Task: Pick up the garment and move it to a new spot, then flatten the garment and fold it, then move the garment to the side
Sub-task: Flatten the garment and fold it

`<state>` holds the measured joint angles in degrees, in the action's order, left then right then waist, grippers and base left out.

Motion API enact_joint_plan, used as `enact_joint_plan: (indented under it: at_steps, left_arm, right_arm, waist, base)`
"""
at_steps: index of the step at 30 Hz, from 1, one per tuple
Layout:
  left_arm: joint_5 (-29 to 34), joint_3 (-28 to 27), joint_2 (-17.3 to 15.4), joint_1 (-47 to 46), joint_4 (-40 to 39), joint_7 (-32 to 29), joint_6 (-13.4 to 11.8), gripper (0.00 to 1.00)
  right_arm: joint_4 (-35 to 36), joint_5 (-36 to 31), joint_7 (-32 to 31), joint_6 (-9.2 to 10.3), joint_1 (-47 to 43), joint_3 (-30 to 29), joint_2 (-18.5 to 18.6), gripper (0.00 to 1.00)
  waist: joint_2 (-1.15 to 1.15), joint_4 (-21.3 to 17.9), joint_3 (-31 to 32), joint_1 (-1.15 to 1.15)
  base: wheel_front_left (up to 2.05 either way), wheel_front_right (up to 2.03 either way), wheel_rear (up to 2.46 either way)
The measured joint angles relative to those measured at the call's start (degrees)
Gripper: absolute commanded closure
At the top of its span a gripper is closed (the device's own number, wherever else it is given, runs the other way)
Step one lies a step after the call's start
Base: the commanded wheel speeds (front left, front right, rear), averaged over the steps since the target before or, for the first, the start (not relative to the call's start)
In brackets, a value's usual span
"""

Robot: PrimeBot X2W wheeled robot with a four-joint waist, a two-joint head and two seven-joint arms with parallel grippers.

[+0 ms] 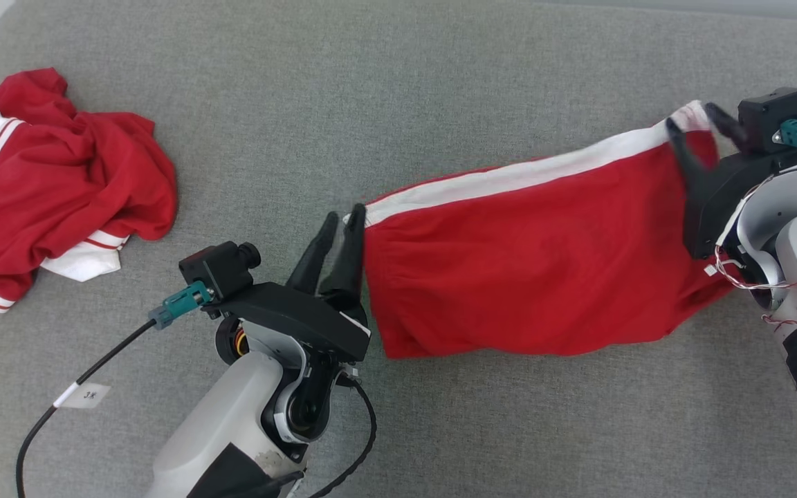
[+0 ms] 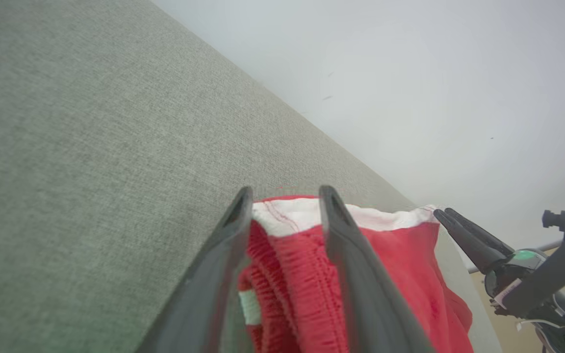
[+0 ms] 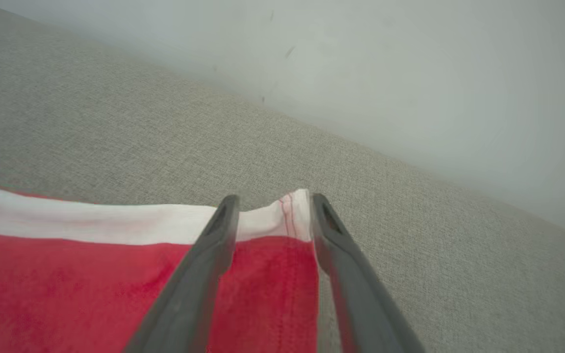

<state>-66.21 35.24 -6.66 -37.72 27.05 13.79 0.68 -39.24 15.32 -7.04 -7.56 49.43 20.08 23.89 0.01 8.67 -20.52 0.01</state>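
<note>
Red garment [image 1: 523, 263] w/ white stripe lies spread on the grey tabletop [image 1: 371, 83], btwn both claws. L claw [image 1: 344, 213] is at its left corner, fingers slightly apart, waistband in the gap. R claw [image 1: 691, 116] is at the right corner, fingers apart round the white hem. Another red-white heap [image 1: 59, 180] lies well apart, far left.

garment [image 1: 530, 277] on surface [image 1: 371, 83], clothes heap [image 1: 59, 180] left

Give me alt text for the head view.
A red garment with a white band lies stretched on a grey surface, the left gripper at one end of the band, the right gripper at the other. Another red-and-white garment lies crumpled at far left.
</note>
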Motion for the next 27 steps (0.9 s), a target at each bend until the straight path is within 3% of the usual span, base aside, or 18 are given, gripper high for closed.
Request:
enact_joint_plan:
  at_steps: [9, 21, 27]
  left_arm:
    - [5.4, -2.2, -1.9, 2.2, -0.4, 1.1, 0.1, 0.0]
    - [28.2, -15.3, -4.7, 17.1, -11.9, 1.2, -4.1, 0.0]
    - [35.7, -20.8, -3.9, 23.1, -16.3, 1.2, -4.2, 0.0]
  right_arm:
    - [-1.8, 5.0, -1.0, 0.01, -0.6, 1.1, 0.5, 0.0]
    - [-0.8, 11.0, -7.0, 0.0, -7.5, -2.1, 2.5, 0.0]
    - [-1.7, 11.3, -8.1, 0.0, -9.4, -5.7, 2.4, 0.0]
  waist:
    - [0.0, -0.8, 2.9, -0.01]
    - [-0.01, -1.4, 8.0, -0.02]
    - [-0.01, 0.3, 8.4, -0.02]
  base:
    - [0.0, 0.0, 0.0]
    - [0.0, 0.0, 0.0]
    - [0.0, 0.0, 0.0]
